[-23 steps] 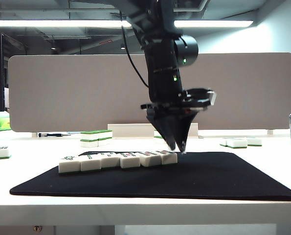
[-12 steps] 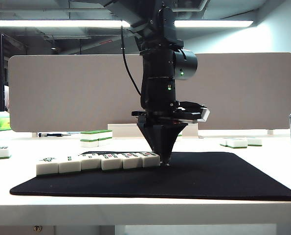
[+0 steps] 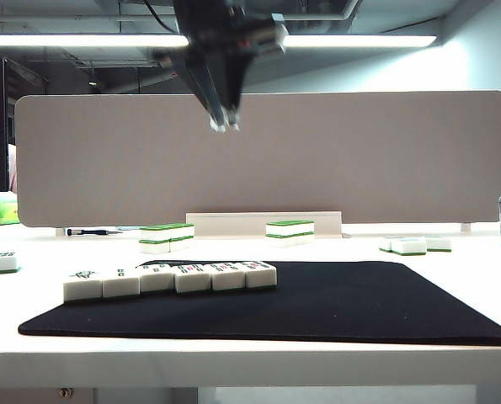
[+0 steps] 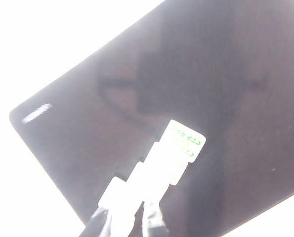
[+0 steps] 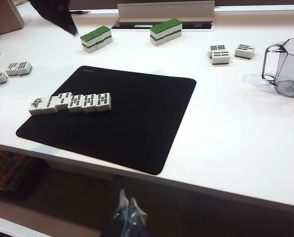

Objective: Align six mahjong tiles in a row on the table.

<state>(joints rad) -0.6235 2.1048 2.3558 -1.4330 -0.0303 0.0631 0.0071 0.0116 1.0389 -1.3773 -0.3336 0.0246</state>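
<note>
**Desk:** What is the subject, and where does it lie?

**Photographer:** The six mahjong tiles, small glossy white blocks on thin green bases, lie face up and side by side in a row on the near left part of a black mat. Their tops carry red and green printed marks. The line is slightly stepped rather than dead straight, and its leftmost tile sits at the mat's left edge.

**Desk:** And the surfaces?

**Photographer:** The mat is matte, thin and round-cornered, and it lies flat on a smooth white worktop. A pale grey divider panel with rounded corners stands along the back.

**Desk:** Where are the arms?

**Photographer:** The left end effector hangs high above the row, well apart from it and pointing down. Its dark tapered fingers are drawn nearly together with nothing between them. The right end effector sits off the worktop's near edge, its translucent tips pressed together and empty.

**Desk:** Anything else in shot?

**Photographer:** Two clusters of green-topped tiles sit near the panel. Loose face-up tiles lie on the right, close to a clear faceted plastic cup
</note>
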